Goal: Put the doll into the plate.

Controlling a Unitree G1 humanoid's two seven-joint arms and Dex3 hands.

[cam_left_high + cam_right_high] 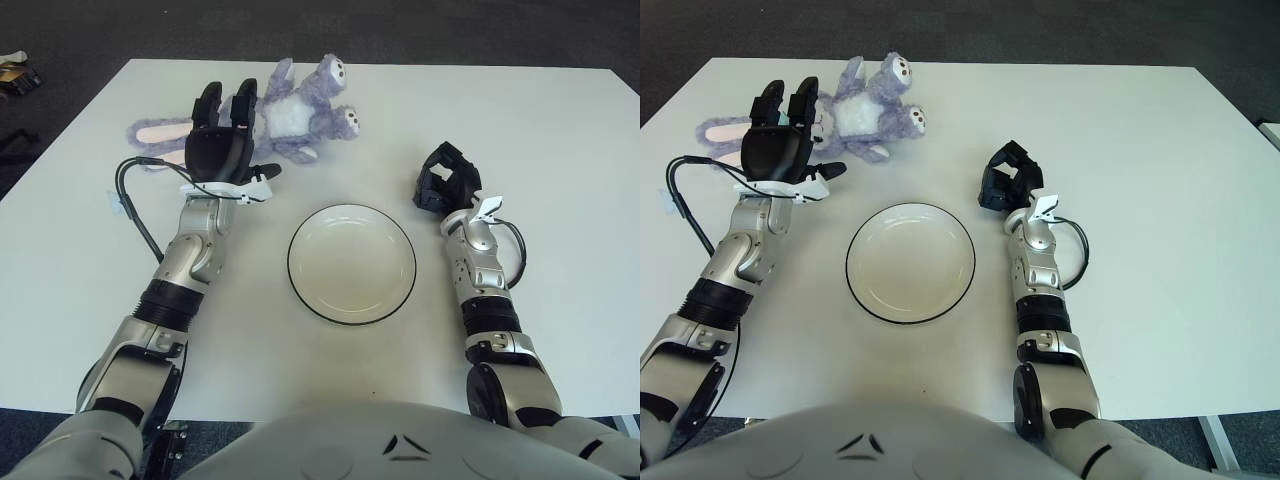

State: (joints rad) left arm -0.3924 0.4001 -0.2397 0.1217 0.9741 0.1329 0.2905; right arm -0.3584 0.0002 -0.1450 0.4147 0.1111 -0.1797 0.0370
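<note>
A purple and white plush doll (300, 110) with long pink-lined ears lies on the white table (560, 150) at the far left. A white plate with a dark rim (351, 263) sits in the middle, nearer to me. My left hand (222, 135) is at the doll's left side, fingers spread open and pointing away, just in front of the doll's ear (158, 131); it holds nothing. My right hand (446, 182) shows to the right of the plate, fingers curled, empty.
A black cable (135, 205) loops off my left wrist over the table. Dark floor lies beyond the table's far edge, with a small object (18, 75) at the top left.
</note>
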